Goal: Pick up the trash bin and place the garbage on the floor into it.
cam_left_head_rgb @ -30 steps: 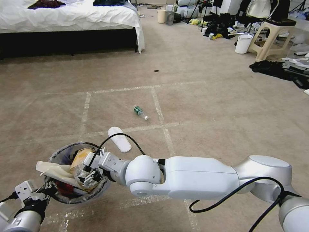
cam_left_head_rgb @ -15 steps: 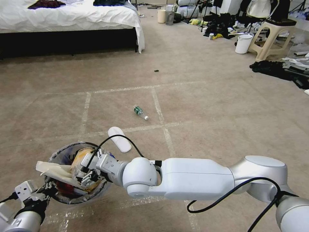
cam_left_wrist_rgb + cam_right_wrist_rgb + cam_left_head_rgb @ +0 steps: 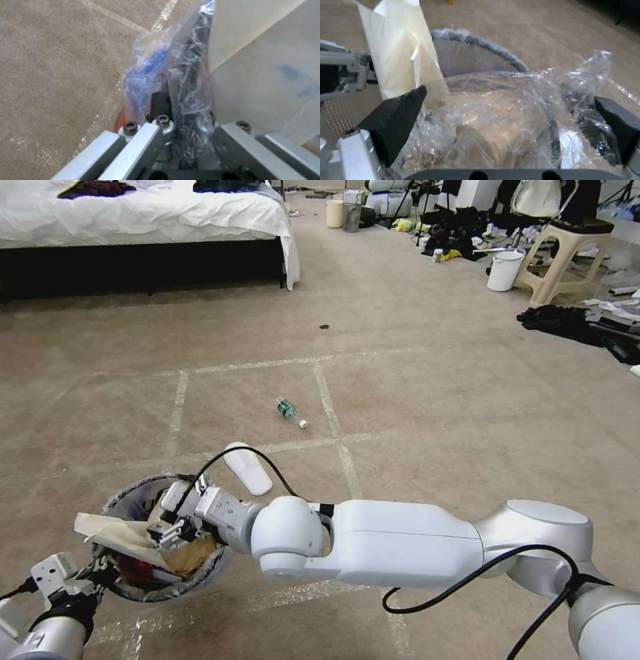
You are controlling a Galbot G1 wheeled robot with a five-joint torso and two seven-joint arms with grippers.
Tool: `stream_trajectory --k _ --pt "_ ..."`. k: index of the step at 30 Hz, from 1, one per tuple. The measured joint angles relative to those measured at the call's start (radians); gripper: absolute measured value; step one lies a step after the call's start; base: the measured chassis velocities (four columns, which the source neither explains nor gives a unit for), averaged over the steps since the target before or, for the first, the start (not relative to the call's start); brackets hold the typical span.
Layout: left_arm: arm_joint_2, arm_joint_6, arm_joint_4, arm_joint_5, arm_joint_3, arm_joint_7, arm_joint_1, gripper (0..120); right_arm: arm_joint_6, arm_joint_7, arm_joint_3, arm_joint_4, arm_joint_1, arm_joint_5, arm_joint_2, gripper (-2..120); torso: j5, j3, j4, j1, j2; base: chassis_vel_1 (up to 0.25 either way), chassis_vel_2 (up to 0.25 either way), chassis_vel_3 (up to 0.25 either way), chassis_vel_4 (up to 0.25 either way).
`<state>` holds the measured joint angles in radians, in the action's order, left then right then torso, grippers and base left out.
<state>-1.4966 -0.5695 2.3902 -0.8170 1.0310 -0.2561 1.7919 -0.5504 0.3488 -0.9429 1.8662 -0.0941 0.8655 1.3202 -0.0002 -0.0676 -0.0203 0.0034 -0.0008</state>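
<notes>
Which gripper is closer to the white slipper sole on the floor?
Right. The right gripper hangs open over the trash bin, just beside the white slipper sole; the left gripper grips the bin's opposite rim.

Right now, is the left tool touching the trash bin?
Touching. In the left wrist view the left tool is clamped on the trash bin at its bag-covered rim, which runs between its fingers.
</notes>
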Motion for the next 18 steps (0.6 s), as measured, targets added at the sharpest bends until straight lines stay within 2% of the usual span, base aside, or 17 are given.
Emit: stream_trajectory --k 18 --pt "0.001 0.001 0.0 -0.001 0.006 0.001 0.0 1 0.005 0.003 -0.022 0.014 0.004 0.0 0.008 100 0.0 0.0 0.0 0.0 0.0 0.0 0.0 0.0 0.0"
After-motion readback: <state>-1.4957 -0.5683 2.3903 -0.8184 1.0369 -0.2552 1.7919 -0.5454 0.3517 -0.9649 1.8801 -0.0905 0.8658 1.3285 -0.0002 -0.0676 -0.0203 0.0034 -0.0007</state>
